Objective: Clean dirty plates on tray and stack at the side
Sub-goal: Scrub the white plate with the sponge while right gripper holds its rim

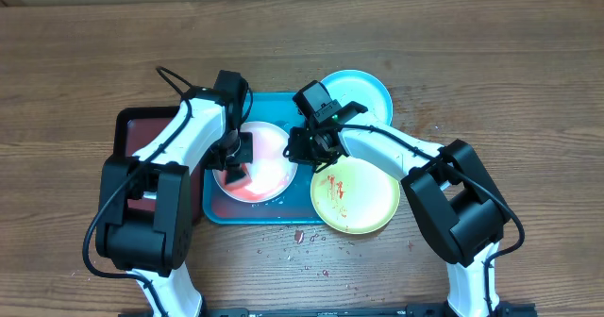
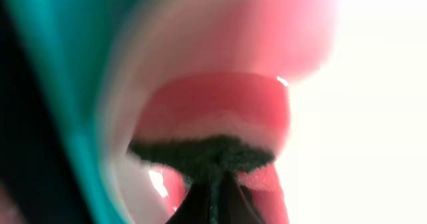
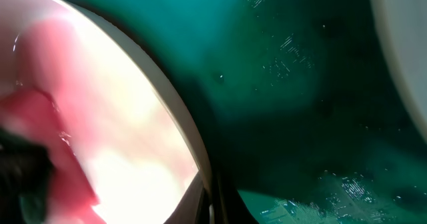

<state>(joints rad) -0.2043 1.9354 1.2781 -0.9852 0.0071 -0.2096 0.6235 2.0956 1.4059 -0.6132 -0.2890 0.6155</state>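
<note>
From high overhead we look straight down on the brown wooden table (image 1: pixel 94 43), seeing the whole workspace. Our left wrist camera sits nearly against the round white plastic plate smeared red (image 2: pixel 233 31), so close that it blurs. Our right wrist camera hangs just above the large bright teal-blue plastic tray (image 3: pixel 300 117), with that plate's rim at nine o'clock. All three views share plate and tray

Soft overhead light is falling evenly on the brown wooden table (image 1: pixel 491 53), leaving faint shadows. The left wrist view is blurring heavily; the round white plastic plate (image 2: pixel 320 151) is blowing out at right, and glints are sparkling on the teal-blue plastic tray (image 3: pixel 300 84).
</note>
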